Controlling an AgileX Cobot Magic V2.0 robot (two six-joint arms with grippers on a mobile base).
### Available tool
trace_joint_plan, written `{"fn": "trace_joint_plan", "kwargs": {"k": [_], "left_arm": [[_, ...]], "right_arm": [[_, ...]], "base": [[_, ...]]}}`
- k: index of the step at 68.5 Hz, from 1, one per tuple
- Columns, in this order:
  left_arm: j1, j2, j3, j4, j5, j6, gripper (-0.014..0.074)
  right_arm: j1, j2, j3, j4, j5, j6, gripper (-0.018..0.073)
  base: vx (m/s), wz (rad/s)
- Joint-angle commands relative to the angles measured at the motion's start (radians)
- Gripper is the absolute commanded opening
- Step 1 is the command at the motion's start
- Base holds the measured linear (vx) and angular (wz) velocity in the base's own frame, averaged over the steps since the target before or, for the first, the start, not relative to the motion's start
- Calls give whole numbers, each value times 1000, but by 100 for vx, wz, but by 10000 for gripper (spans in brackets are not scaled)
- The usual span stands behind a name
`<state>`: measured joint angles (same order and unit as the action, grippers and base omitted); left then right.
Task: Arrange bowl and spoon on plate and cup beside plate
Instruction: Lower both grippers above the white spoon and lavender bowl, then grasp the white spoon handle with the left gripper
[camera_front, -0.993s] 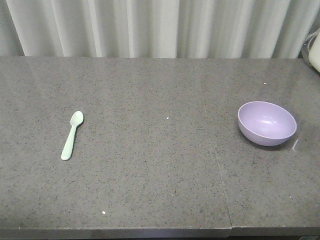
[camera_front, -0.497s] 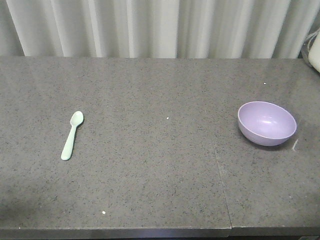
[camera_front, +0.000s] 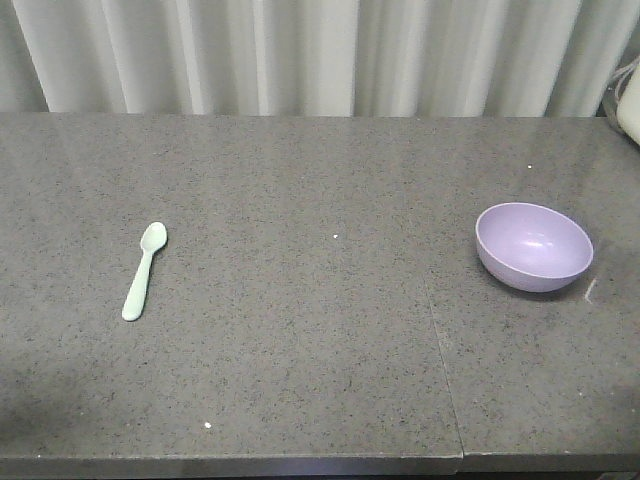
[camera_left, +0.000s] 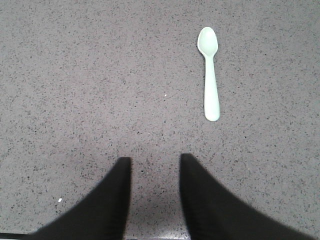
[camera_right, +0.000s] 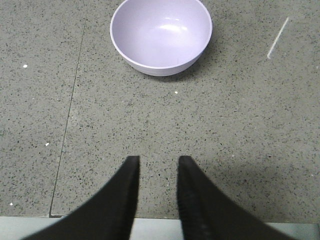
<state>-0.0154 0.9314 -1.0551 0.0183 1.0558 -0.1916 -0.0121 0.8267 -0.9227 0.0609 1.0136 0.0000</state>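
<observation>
Left gripper (camera_left: 155, 162) and right gripper (camera_right: 158, 161) hover with fingers (camera_right: 120, 195) parted, empty; I'd pinch the bowl (camera_right: 161, 35) by its near rim; the spoon (camera_left: 210, 75) lies flat, trickier.

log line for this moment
left gripper: open, empty; right gripper: open, empty; mint-green plastic spoon: on grey countertop; round lavender plastic bowl: on countertop; plate, cup: not in view

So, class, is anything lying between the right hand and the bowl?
Nothing visible. In the right wrist view, only grey countertop lies between the open right hand and the bowl, which sits upright ahead of it.
</observation>
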Motion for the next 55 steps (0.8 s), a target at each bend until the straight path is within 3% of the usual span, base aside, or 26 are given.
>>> {"fn": "trace_joint_plan", "kwargs": {"k": [1,8,14,22,36,55], "left_arm": [[2,-4,-31,-6,-49,1,425],[2,-4,-31,-6,-50,1,529],[2,-4,-31,-7,-50,1,568],[2,0,-39,-45,-51,2,562],[1,105,-139,-191,-35,100,536],[-27,374,-279,-197,26,105,519]], "right_arm": [[-3,-1,-33,-1,-47,-11,364],[-3,-1,-33,-1,-47,-11,448],[-3,-1,-33,-1,-47,-11,483],[-3,-1,-33,0,-47,-11,482],[-3,-1,-33,3,-50,-11,482],[-3,-1,-33,3,-50,-11,482]], "base": [[0,0],[0,0],[0,0],[0,0],[0,0],[0,0]]}}
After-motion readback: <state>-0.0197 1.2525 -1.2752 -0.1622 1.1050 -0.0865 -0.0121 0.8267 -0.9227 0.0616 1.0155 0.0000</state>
